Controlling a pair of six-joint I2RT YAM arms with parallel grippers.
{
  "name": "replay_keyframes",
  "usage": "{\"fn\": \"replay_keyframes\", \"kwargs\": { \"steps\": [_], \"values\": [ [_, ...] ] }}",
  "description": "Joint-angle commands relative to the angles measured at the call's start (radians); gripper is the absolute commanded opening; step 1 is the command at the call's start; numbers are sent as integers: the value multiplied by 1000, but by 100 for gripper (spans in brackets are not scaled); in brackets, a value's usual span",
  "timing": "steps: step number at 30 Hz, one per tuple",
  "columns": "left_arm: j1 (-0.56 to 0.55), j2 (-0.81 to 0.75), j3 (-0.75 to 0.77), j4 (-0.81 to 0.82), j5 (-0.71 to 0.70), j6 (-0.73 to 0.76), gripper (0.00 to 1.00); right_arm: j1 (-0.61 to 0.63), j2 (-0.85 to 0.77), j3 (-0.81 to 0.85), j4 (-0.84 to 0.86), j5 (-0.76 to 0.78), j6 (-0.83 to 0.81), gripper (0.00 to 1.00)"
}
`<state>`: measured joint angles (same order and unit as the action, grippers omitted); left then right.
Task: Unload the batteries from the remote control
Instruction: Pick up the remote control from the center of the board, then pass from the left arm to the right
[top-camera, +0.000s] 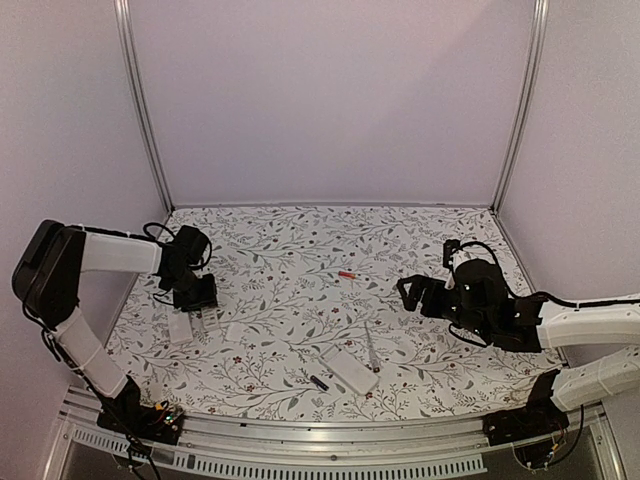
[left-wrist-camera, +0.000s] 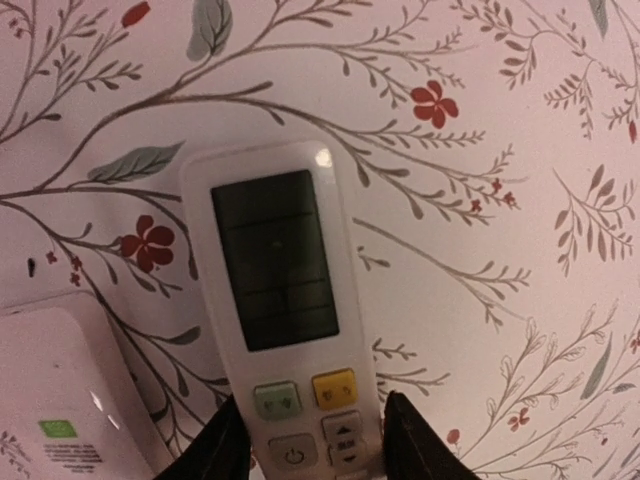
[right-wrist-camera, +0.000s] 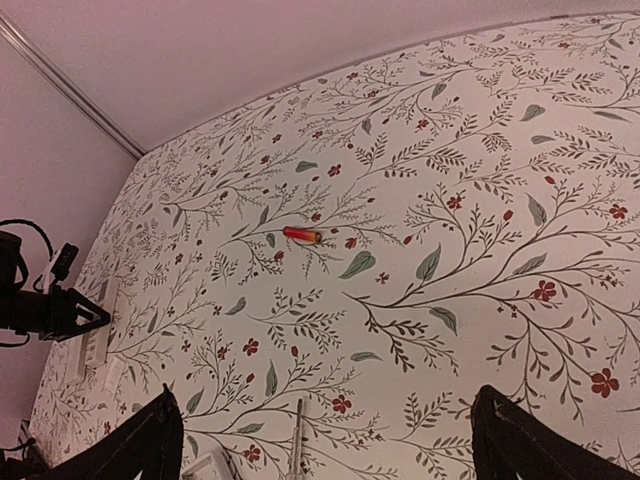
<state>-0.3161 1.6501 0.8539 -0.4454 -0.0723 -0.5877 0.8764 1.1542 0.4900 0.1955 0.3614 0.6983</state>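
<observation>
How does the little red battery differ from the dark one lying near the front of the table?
Colour: the red battery is bright red; the dark battery looks blackish. Place: the red battery lies alone mid-table; the dark battery lies near the front edge, beside a white remote. Pose: the red battery lies nearly crosswise, the dark battery slanted. Both are small cylinders lying loose on the table.

- A remote (left-wrist-camera: 285, 310) lies between the left gripper's (left-wrist-camera: 312, 432) fingers, touching both, with a second remote (left-wrist-camera: 60, 400) just beside it on its left.
- At mid-table the far battery (top-camera: 346, 274) lies alone.
- The near battery (top-camera: 319, 382) lies just left of a third remote (top-camera: 349, 368), and a stick tool (top-camera: 370, 345) lies to that remote's right.
</observation>
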Motion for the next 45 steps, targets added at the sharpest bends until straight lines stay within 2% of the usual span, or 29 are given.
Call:
{"fn": "replay_keyframes", "kwargs": {
  "steps": [1,10,16,21,26,32,36,45],
  "values": [
    [-4,22,23,5,13,5,40,-4,11,-15,12,11,10,99],
    [-2,-49,-5,41,4,-19,23,-4,-12,-19,12,11,11,99],
    [2,-150,-34,93,33,-31,17,-4,-37,-19,12,5,7,99],
    [1,-313,-89,243,168,-3,16,-4,-60,-9,36,-50,-18,99],
    [-14,-449,-140,450,383,10,16,-4,-74,15,119,-212,-104,99],
    [-114,-538,-170,723,550,-24,16,5,-11,120,204,-492,-176,99],
    [-204,-562,-192,893,575,-68,16,51,60,226,209,-534,-193,99],
    [-379,-524,-184,1118,545,-102,16,133,243,397,280,-638,-215,98]
  ]
}}
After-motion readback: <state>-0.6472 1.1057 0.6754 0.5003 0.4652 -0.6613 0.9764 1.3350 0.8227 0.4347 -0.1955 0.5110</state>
